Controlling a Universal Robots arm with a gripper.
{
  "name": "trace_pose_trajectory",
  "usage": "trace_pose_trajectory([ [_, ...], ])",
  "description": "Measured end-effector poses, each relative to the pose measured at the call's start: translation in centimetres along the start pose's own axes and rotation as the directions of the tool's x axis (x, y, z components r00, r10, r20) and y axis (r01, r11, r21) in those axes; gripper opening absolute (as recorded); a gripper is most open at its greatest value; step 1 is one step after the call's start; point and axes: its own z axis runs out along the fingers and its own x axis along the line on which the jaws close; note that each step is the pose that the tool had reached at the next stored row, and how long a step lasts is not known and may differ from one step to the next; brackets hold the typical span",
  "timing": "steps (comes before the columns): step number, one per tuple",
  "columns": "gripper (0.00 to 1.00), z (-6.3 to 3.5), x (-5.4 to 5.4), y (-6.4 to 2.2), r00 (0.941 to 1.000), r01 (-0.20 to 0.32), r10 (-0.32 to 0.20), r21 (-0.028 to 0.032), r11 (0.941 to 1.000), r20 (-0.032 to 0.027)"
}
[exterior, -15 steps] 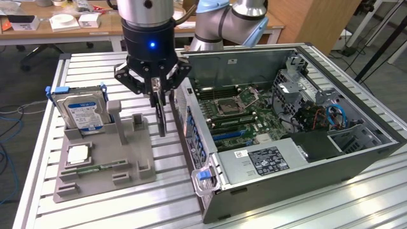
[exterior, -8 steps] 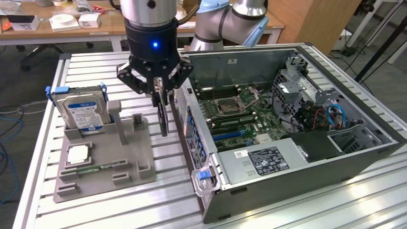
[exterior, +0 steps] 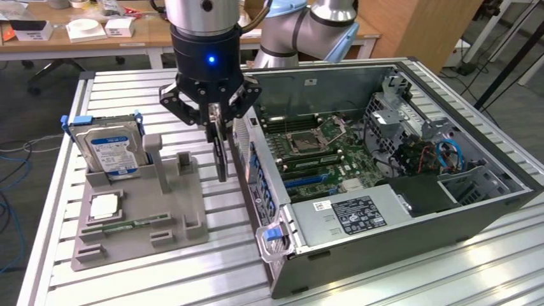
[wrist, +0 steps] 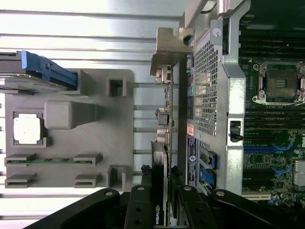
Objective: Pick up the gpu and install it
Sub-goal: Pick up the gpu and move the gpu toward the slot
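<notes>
The gpu (exterior: 221,156) hangs on edge, a thin dark card, in the gap between the grey parts holder (exterior: 140,210) and the open computer case (exterior: 281,255). My gripper (exterior: 214,126) is shut on its upper edge, above the table. In the wrist view the gpu (wrist: 165,143) runs edge-on away from my gripper (wrist: 162,202), and its silver end bracket (wrist: 169,47) is at the far end, close beside the case's perforated rear wall (wrist: 206,81). The motherboard (exterior: 314,150) lies exposed inside the case.
A silver hard drive (exterior: 106,145) with a blue-white label stands upright in the holder. A processor chip (exterior: 104,205) and a green memory stick (exterior: 127,226) lie in it too. The slatted aluminium table (exterior: 170,280) carries everything. A desk with boxes stands behind.
</notes>
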Motion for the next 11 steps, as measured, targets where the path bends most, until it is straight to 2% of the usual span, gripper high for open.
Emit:
trace_pose_trajectory([
  [11, 0.26, 0.01, -0.42, 0.0, 1.0, 0.0, 0.0, 0.0, 1.0, 0.0],
])
